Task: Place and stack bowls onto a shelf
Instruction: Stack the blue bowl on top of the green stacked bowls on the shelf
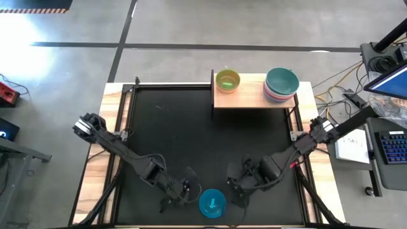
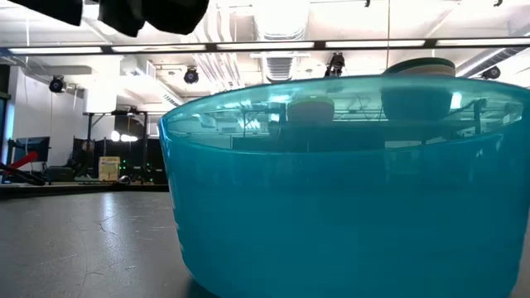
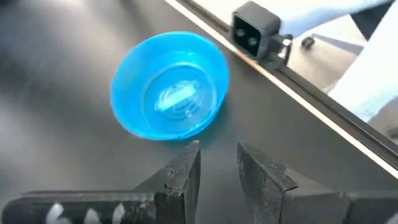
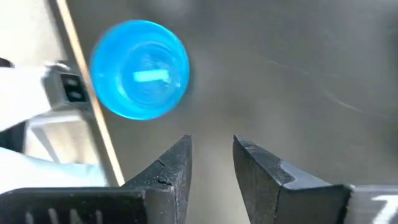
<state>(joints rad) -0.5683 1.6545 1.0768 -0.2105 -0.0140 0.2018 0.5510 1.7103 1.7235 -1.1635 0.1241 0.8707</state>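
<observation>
Your small round cyan plastic bowl (image 1: 212, 203) sits upright at bottom centre of the high view w/ the left gripper (image 1: 189, 188) and right gripper (image 1: 238, 183) flanking it, both slightly parted and empty, probably since the pale wood shelf (image 1: 249, 95) w/ stacked bowls (image 1: 281, 85) waits upper right.

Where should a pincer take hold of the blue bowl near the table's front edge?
At the rim, from above, one finger inside the wall and one outside. The blue bowl stands upright and open, too wide to span. The left pincer and the right pincer flank it.
</observation>
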